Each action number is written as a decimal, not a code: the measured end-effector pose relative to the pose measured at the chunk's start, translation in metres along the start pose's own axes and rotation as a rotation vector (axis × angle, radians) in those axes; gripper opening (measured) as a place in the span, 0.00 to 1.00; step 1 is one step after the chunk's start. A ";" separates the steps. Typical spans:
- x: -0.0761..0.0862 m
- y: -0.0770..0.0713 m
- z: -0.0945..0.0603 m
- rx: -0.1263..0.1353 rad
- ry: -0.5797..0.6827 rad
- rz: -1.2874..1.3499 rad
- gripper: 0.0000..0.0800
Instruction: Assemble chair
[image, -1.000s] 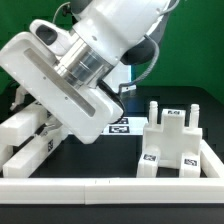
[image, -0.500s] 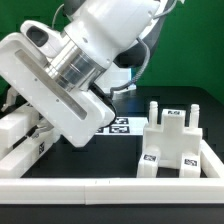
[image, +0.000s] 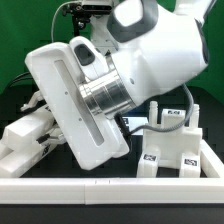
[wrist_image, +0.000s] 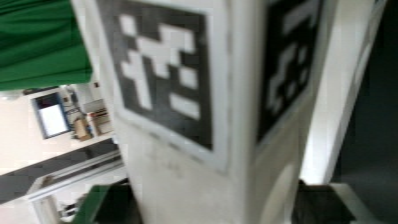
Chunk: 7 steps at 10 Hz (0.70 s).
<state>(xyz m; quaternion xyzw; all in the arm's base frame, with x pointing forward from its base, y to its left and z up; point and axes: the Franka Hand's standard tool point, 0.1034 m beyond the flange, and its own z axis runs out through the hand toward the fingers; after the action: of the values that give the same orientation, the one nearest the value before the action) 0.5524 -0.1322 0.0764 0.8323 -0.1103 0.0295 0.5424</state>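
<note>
In the wrist view a tall white chair part (wrist_image: 187, 150) with black-and-white tags on two faces fills the space between my fingers (wrist_image: 98, 205). My gripper (wrist_image: 214, 203) is shut on it. In the exterior view the gripper's broad white hand (image: 80, 110) looms large at the centre, tilted, and the fingers and the held part show at its left edge. A chunky white chair piece (image: 172, 145) with upright pegs and tags stands at the exterior view's right. More white chair parts (image: 25, 135) lie at the exterior view's left, partly behind the hand.
A low white rail (image: 110, 188) runs along the front of the black table and up its right side. A corner of the marker board (image: 136, 122) shows behind the hand. A green backdrop stands behind the scene.
The arm has swung toward the exterior view's right and rotated. The hand now stands steeper and covers more of the scene. The grip has not changed.
</note>
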 end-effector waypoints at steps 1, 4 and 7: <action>-0.002 -0.004 -0.005 -0.091 0.013 -0.014 0.50; 0.001 -0.006 -0.006 -0.149 0.014 -0.018 0.71; 0.003 -0.003 -0.007 -0.138 0.009 -0.009 0.81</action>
<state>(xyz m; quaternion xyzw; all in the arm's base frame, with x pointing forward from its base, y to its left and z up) 0.5562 -0.1254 0.0770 0.7933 -0.1061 0.0230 0.5991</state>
